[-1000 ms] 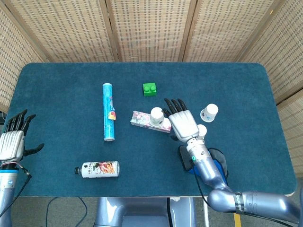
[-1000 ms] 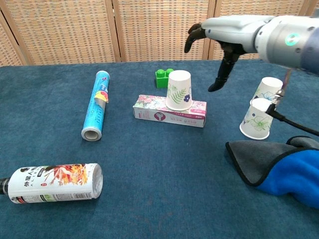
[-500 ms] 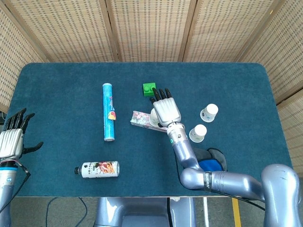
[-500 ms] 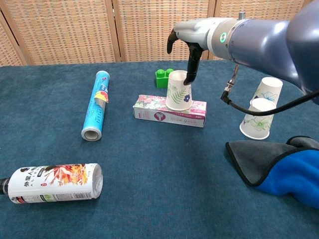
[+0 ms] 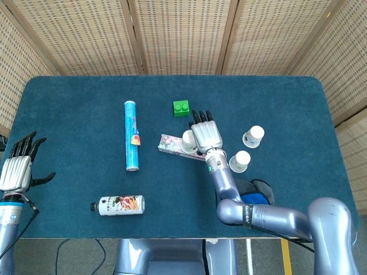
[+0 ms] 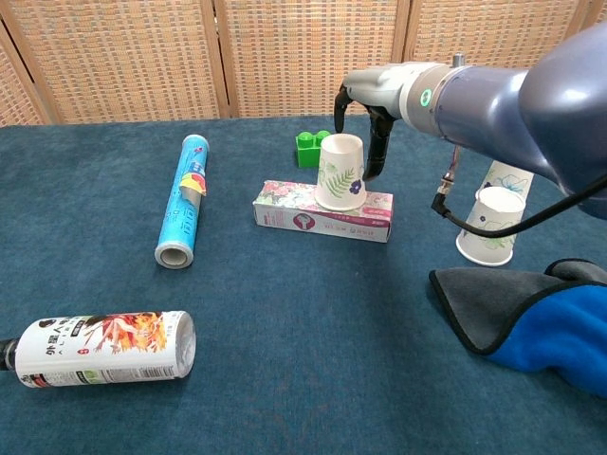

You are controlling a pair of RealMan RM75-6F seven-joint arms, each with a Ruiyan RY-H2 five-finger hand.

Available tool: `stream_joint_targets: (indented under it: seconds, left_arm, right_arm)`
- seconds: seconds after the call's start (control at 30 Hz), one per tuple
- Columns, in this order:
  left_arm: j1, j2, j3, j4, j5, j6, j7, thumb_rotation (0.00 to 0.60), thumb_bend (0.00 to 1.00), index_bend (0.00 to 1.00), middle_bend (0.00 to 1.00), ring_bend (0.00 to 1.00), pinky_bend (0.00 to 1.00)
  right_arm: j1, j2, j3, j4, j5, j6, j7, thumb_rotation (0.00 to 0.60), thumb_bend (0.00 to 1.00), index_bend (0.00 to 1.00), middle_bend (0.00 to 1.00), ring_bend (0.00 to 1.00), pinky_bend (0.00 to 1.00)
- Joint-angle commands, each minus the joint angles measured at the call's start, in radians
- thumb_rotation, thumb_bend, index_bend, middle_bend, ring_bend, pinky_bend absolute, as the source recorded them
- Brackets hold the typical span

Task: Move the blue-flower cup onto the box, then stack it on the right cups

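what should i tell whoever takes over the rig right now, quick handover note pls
Left hand: open, holding nothing, at the table's left edge.
Right hand: fingers spread around the blue-flower cup, beside its right wall; a closed grip is not visible.
The blue-flower cup stands upside down on the box.
The right cups stand upside down near the cloth.
Done: cup is on the box.
Left: grasp it, lift it off the box and stack it on the right cups.
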Motion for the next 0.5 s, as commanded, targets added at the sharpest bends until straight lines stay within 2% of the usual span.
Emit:
stream_joint_targets:
  seconds: [0.03, 0.5]
  left_arm:
    - [0.002, 0.0, -0.006, 0.001, -0.004, -0.003, -0.001, 0.6, 0.2, 0.14, 0.0, 0.0, 0.04]
    - [0.003, 0.0, -0.019, 0.01, 0.006, -0.034, -0.02, 0.6, 0.2, 0.16, 0.0, 0.0, 0.04]
  right_arm:
    - [0.011, -0.014, -0.001, 0.023, -0.021, -0.006, 0.024, 0.6, 0.2, 0.33, 0.06, 0.0, 0.1]
    - [0.061, -0.078, -0.021, 0.139, 0.001, -0.041, 0.031, 0.6, 0.21, 0.43, 0.1, 0.01, 0.12]
